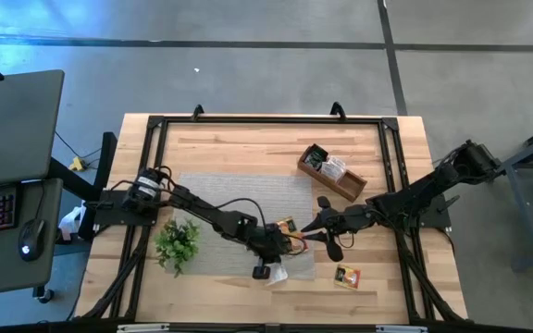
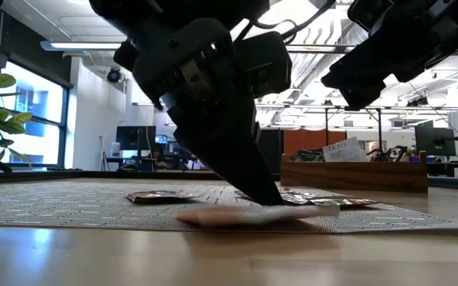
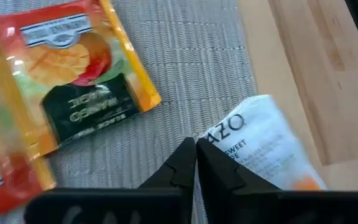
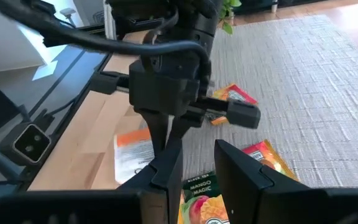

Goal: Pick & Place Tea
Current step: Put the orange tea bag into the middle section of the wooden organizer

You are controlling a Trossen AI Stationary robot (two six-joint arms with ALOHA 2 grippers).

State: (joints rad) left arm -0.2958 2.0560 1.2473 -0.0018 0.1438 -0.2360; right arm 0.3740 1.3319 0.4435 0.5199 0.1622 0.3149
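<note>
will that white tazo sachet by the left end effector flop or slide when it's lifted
The white Tazo sachet looks thin and flat, so probably light and floppy. It lies partly off the grey mat, so on bare wood it may slide. The left end effector looks shut.

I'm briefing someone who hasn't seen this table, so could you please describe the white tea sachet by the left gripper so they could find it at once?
Start from the grey woven mat in the table's middle and go to its near right corner, under the left gripper. The white sachet lies flat there, overhanging the mat's edge onto the wood, at the closed fingertips. Unlike the orange mango sachets beside it, it is white with dark TAZO lettering.
</note>
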